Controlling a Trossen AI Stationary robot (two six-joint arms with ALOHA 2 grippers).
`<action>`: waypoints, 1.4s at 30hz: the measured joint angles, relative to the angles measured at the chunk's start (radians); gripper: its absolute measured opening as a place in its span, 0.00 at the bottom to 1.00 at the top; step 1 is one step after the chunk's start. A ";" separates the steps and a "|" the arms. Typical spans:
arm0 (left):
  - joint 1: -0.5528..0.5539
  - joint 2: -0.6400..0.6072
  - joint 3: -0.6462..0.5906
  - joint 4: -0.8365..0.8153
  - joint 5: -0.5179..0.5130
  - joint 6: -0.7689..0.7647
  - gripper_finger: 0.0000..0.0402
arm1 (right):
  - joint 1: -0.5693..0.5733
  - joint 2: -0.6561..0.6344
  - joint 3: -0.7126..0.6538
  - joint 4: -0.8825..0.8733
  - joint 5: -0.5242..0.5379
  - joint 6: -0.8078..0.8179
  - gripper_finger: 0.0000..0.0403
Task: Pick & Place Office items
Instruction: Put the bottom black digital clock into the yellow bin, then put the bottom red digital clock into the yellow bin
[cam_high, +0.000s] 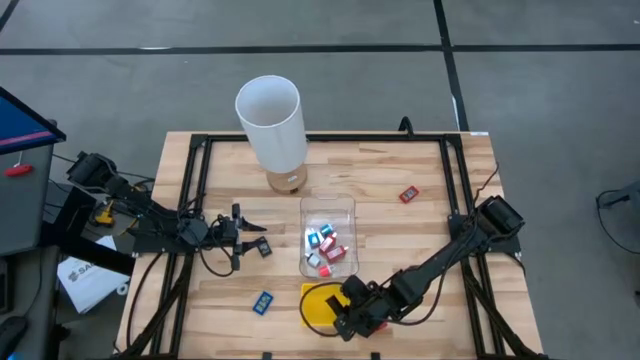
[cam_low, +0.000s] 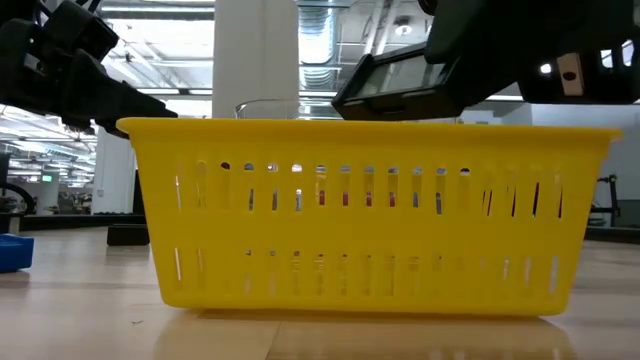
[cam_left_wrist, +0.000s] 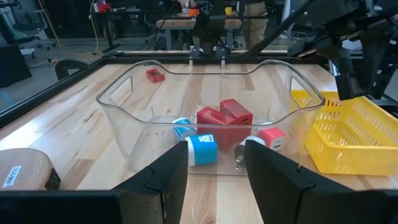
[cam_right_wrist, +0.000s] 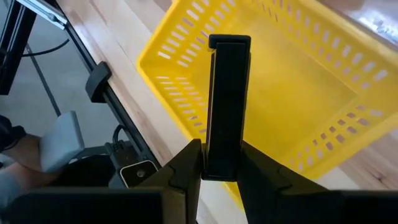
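Note:
My right gripper (cam_high: 350, 308) hangs over the yellow tray (cam_right_wrist: 298, 93) at the table's near edge, shut on a long black office item (cam_right_wrist: 228, 93). My left gripper (cam_left_wrist: 216, 155) stands open at the left of the clear bin (cam_left_wrist: 124, 99), with nothing between its fingers. In the bin lie red (cam_left_wrist: 224, 115), blue-and-white (cam_left_wrist: 202, 149) and pink (cam_left_wrist: 272, 138) items. Loose on the table are a small black item (cam_high: 263, 247) just beyond the left fingers, a blue item (cam_high: 263, 302) and a red item (cam_high: 408, 194). My right gripper pinches the black item's near end (cam_right_wrist: 222, 158) between its two fingers. The item runs on straight beyond the fingertips, along the fingers. It slants down from above, clear of the yellow tray's floor (cam_right_wrist: 311, 74).
A tall white cylinder (cam_high: 272, 125) stands on a round wooden base (cam_left_wrist: 22, 174) at the far side, left of the bin. A black metal frame (cam_high: 200, 140) rims the table. In the low view the yellow tray (cam_low: 370, 230) fills the front.

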 joint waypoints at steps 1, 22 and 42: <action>0.000 0.000 0.000 0.000 0.000 0.000 0.38 | 0.000 0.000 0.000 0.000 0.001 -0.002 0.21; 0.000 0.000 0.000 -0.002 0.000 0.000 0.38 | 0.032 -0.066 0.000 -0.160 0.063 0.003 0.59; 0.000 0.000 0.000 -0.001 0.001 -0.031 0.38 | 0.196 -0.063 0.000 -0.407 0.031 -0.592 0.59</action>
